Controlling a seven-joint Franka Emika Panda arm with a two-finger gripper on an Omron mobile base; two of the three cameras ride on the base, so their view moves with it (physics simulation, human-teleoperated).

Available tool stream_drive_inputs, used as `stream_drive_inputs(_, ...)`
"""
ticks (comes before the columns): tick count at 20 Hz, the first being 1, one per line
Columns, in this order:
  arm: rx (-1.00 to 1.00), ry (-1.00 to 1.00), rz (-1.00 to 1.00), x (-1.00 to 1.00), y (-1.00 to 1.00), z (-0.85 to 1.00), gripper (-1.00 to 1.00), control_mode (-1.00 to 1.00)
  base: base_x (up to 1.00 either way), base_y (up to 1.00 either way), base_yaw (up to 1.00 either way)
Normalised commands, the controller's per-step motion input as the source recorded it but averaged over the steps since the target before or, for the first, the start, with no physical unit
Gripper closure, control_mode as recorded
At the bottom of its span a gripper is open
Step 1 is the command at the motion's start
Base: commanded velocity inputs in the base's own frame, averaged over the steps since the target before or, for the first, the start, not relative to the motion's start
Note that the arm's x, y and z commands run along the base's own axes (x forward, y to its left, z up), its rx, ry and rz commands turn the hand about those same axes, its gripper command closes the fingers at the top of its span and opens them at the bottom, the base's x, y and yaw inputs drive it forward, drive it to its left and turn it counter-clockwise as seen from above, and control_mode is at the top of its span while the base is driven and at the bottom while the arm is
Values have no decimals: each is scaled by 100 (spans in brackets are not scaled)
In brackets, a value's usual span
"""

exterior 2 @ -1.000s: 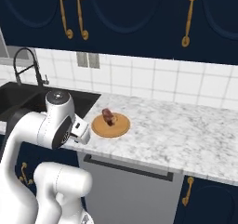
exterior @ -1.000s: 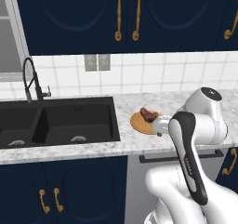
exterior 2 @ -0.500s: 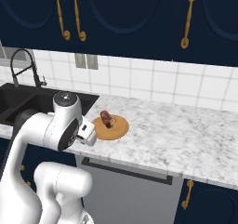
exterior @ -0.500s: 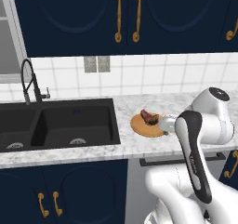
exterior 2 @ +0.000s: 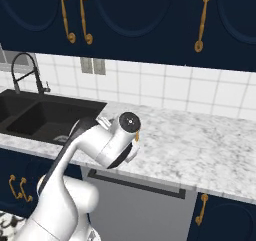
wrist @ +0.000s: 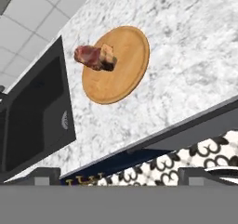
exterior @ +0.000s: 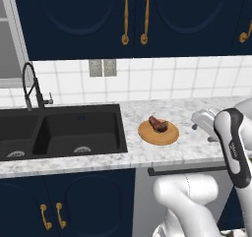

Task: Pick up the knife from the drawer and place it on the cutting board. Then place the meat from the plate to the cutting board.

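Observation:
The round tan plate (wrist: 122, 65) lies on the marble counter with the reddish-brown meat (wrist: 94, 57) on its edge nearest the sink. My gripper (wrist: 121, 175) hovers above the counter's front edge, short of the plate, open, with its dark fingertips (wrist: 45, 175) far apart and nothing between them. From the left base view the plate (exterior: 158, 133) and meat (exterior: 157, 124) sit just right of the sink, and my hand (exterior: 205, 121) hangs to their right. In the right base view my arm (exterior 2: 110, 145) covers the plate. The knife, the drawer and the cutting board are out of view.
A black double sink (exterior: 59, 133) with a dark faucet (exterior: 29, 86) takes up the counter's left part. The marble counter (exterior 2: 200, 150) stretches to the right. A grey dishwasher front (exterior 2: 140, 205) is below it, and navy wall cabinets (exterior: 133, 19) with brass handles hang above.
My arm has swung to the right along the counter's front; in the right base view it now covers the plate. The gripper stayed open. Plate and meat have not moved.

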Motion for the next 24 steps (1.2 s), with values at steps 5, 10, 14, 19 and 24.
stream_drive_inputs(5, 15, 14, -19, 100, -12, -11, -100, -100, 0, 0, 0)
stream_drive_inputs(10, 4, 14, -18, 100, 9, -25, -100, -100, 0, 0, 0)
stream_drive_inputs(14, 0, 7, -11, 77, 7, -20, -100, -100, 0, 0, 0)
stream_drive_inputs(19, 1, 0, 1, 10, 23, -4, -100, -100, 0, 0, 0)
stream_drive_inputs(24, 0, 0, 3, 0, 27, -16, -100, -100, 0, 0, 0)
